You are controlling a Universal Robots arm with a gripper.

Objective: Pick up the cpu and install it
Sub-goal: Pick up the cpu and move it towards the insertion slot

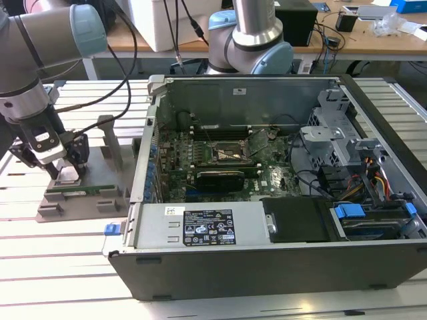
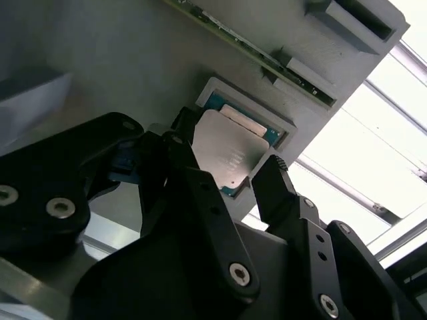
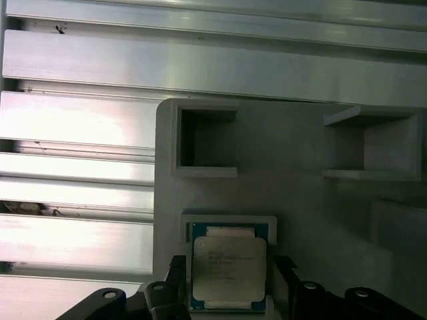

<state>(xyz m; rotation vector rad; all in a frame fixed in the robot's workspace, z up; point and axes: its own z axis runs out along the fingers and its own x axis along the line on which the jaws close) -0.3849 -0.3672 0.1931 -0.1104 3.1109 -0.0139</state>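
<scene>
Second wrist view: gripper (image 2: pixel 225 157) set low over the cpu (image 2: pixel 230 140), jaws apart, one black finger (image 2: pixel 183 160) on each of two opposite sides of the chip. Gap between the tips slightly wider than the chip. Contact between finger and chip edge: cannot tell. Nothing clamped. One corner and part of one edge of the chip hidden behind the fingers.

First wrist view: same gripper (image 3: pixel 229 263) straddling the cpu (image 3: pixel 229 273). Silver top upward, chip lying flat in its blue-lined recess (image 3: pixel 230 227) on the grey fixture (image 3: pixel 300 200). Gripper body cut off at the picture's border. Print on the chip too faint to make out.

Exterior view:
- Slatted aluminium table (image 1: pixel 67 267) under everything.
- Gripper (image 1: pixel 63 172) at the exterior view's left, down on the grey fixture (image 1: pixel 50 210); chip beneath the fingers hard to make out from this side.
- Green memory stick (image 1: pixel 83 191) lying on the same fixture, just in front of the gripper, on the exterior view's near side.
- Open computer case (image 1: pixel 267 260) to the exterior view's right of the fixture, well apart from the gripper; motherboard (image 1: pixel 173 167) inside, with a socket (image 1: pixel 227 155) near its middle. Socket state hard to judge.
- Second arm (image 1: pixel 250 40) behind the case, upper part cut off.
- Desk (image 1: pixel 373 37) with clutter at the back.
</scene>
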